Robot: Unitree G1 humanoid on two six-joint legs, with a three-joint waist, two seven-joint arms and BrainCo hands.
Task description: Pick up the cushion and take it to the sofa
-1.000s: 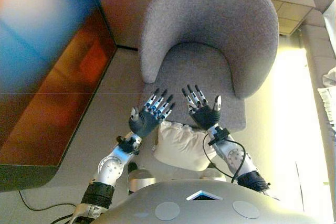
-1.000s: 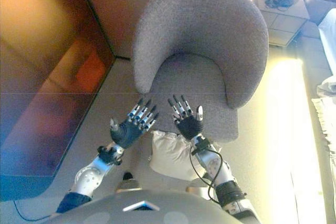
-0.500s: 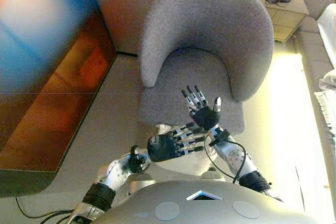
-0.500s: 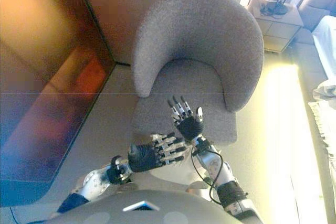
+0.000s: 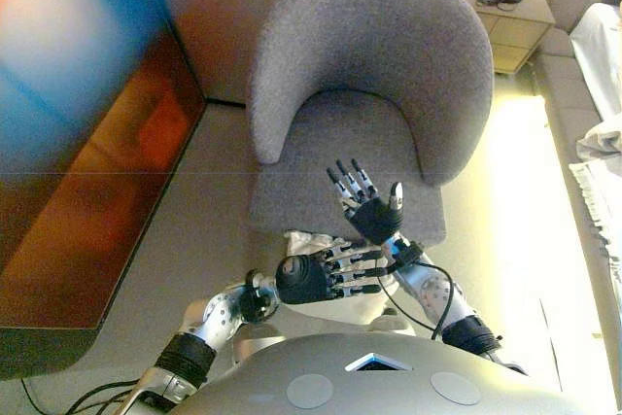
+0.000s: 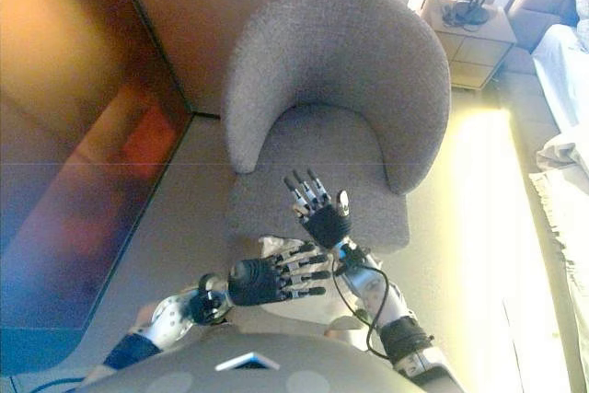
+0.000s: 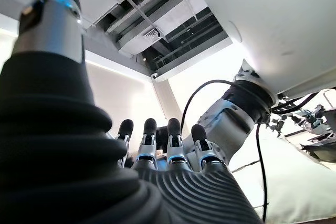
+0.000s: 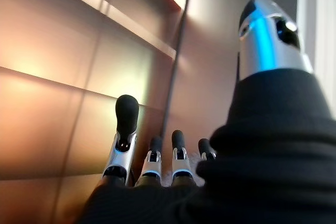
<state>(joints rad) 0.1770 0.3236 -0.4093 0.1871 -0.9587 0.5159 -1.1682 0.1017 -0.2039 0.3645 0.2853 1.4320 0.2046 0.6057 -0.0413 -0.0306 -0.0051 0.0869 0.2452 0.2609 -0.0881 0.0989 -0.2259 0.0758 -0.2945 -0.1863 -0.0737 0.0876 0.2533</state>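
Observation:
A cream cushion [image 5: 307,241] lies on the floor between me and the front edge of a grey armchair [image 5: 374,55]. My left hand covers much of it. My left hand [image 5: 313,278] stretches across it with straight fingers pointing to the right, open; I cannot tell whether it touches the cloth. My right hand [image 5: 372,214] is raised over the chair's seat edge, fingers straight and pointing away from me, open and holding nothing. In the left wrist view the cushion [image 7: 294,182] shows pale past the fingers, beneath my right forearm.
A glossy brown panel [image 5: 87,143] runs along the left. At the far right stands a small cabinet [image 5: 505,21] with cables on it. A pale sofa [image 5: 593,94] with white cloth lies along the right edge.
My left hand has swung down from beside the right hand to lie across the cushion, fingers now pointing right. The right hand has hardly moved. The camera has shifted a little.

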